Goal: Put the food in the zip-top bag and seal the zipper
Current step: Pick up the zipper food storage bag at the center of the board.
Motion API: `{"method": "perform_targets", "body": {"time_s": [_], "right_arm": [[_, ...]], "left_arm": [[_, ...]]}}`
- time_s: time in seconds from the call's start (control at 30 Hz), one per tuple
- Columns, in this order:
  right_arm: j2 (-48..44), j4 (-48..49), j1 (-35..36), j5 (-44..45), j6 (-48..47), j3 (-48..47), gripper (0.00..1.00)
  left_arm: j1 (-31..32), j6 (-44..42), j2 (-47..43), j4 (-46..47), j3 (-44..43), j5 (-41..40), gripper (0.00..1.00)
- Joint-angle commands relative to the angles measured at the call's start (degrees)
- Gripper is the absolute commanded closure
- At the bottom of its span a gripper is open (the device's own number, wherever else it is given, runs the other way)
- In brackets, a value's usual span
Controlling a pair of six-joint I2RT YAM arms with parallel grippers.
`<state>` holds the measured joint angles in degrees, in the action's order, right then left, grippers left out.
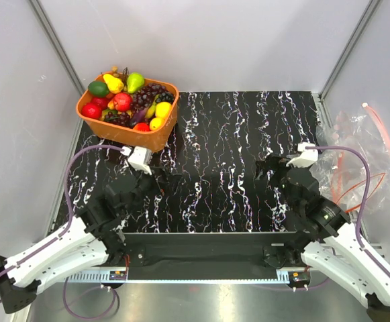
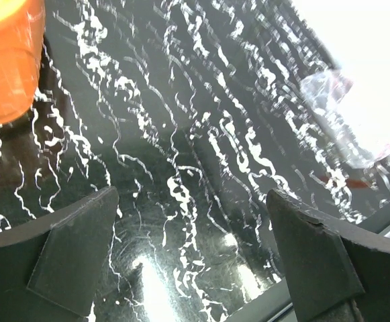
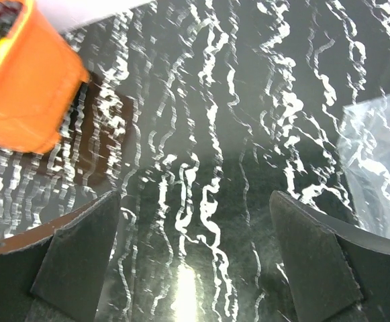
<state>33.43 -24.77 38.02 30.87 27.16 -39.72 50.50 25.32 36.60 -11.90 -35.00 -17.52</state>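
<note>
The food [image 1: 90, 113] lies piled in an orange basket at the back left: a dark purple grape bunch [image 1: 151, 92], a red apple [image 1: 121, 101], a green pear [image 1: 135, 82] and a yellow piece [image 1: 162, 109]. The clear zip-top bag [image 1: 356, 151] lies crumpled at the right, partly on the mat, with its orange-red zipper [image 1: 381, 131] along its far right side. My left gripper [image 1: 166, 180] is open and empty just in front of the basket. My right gripper [image 1: 265, 168] is open and empty, left of the bag. In the wrist views both grippers [image 2: 195, 255] [image 3: 195, 261] have only mat between their fingers.
A black white-veined mat [image 1: 235, 147] covers the table. White walls with metal posts close in the back and sides. The basket [image 2: 7, 60] [image 3: 23, 87] and the bag [image 2: 329, 90] [image 3: 379, 168] show at the wrist views' edges. Purple cables [image 1: 356, 157] loop over both arms.
</note>
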Motion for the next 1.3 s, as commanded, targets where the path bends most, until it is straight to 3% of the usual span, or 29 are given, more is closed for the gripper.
{"method": "perform_targets", "body": {"time_s": [0.0, 0.13, 0.17, 0.3, 0.43, 0.57, 0.67, 0.8, 1.03, 1.17, 1.27], "right_arm": [[2.07, -0.97, -0.23, 4.27, -0.1, -2.9, 0.0], [5.05, -4.31, -0.23, 8.31, 0.61, -6.06, 0.0], [6.28, -6.14, -0.23, 14.5, 2.44, -7.2, 0.0], [16.82, -22.53, -2.24, 24.58, 10.96, -18.68, 0.0], [29.73, -32.34, -12.07, 21.86, 15.98, -26.36, 0.0], [32.22, -40.16, -19.2, 25.11, 25.12, -29.44, 0.0], [32.14, -47.45, -24.21, 28.62, 35.72, -30.94, 0.0], [33.01, -68.06, -25.8, 36.26, 56.26, -32.43, 0.0], [28.18, -65.59, -31.76, 37.67, 59.07, -25.32, 0.0], [27.57, -50.76, -39.57, 34.0, 38.75, -23.91, 0.0], [27.22, -42.21, -43.98, 29.69, 32.72, -23.29, 0.0]], "left_arm": [[-0.23, 0.78, 1.37, 6.62, 0.99, 0.73, 0.01], [-0.14, 0.69, 3.12, 7.68, 1.6, 1.08, 0.01], [-0.23, 0.69, 3.3, 8.2, 1.69, 1.26, 0.01], [-0.14, 1.04, 3.74, 9.79, 2.75, 3.36, 0.01], [-0.14, 0.78, 4.36, 9.7, 2.49, 5.03, 0.01], [-0.23, 0.96, 3.83, 9.09, 2.48, 6.53, 0.01], [-0.23, 1.75, 3.22, 9.0, 3.27, 8.37, 0.01], [-0.14, 2.89, 2.51, 9.26, 4.24, 11.18, 0.01], [-0.05, 3.42, 3.04, 8.91, 3.72, 15.4, 0.01], [-0.05, 4.38, 4.35, 9.62, 3.45, 17.34, 0.01], [-0.05, 4.39, 5.67, 9.44, 3.1, 17.25, 0.01]]}}
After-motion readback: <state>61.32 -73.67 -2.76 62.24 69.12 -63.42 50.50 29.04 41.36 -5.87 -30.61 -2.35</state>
